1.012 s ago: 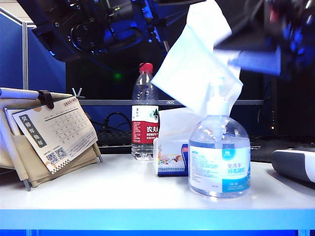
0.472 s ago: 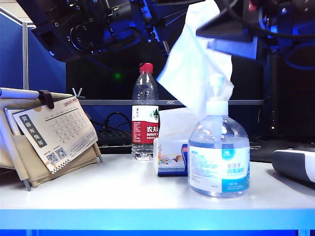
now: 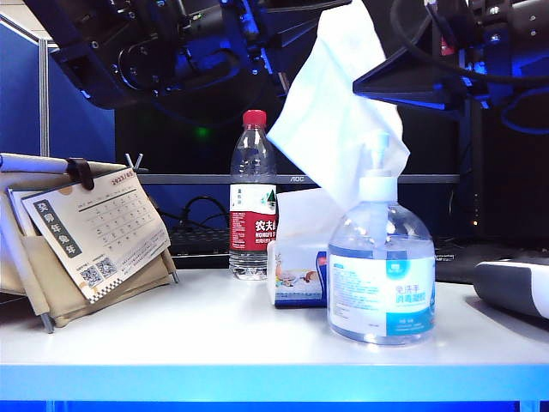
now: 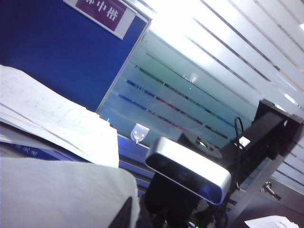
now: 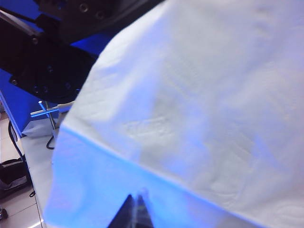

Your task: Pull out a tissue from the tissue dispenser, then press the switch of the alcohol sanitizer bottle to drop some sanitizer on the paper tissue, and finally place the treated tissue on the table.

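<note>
While your left gripper [image 3: 330, 7], clamped on the tissue [image 3: 336, 112], dangles the sheet from the top of the exterior view just behind the white pump head [image 3: 377, 159] of the alcohol sanitizer bottle [image 3: 382, 270], your right gripper [image 5: 135, 209] sits closed and empty beside that sheet, above the table [image 3: 214, 330].

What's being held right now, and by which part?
The tissue hangs in the air above the sanitizer bottle, held at its top edge by the left gripper.
</note>
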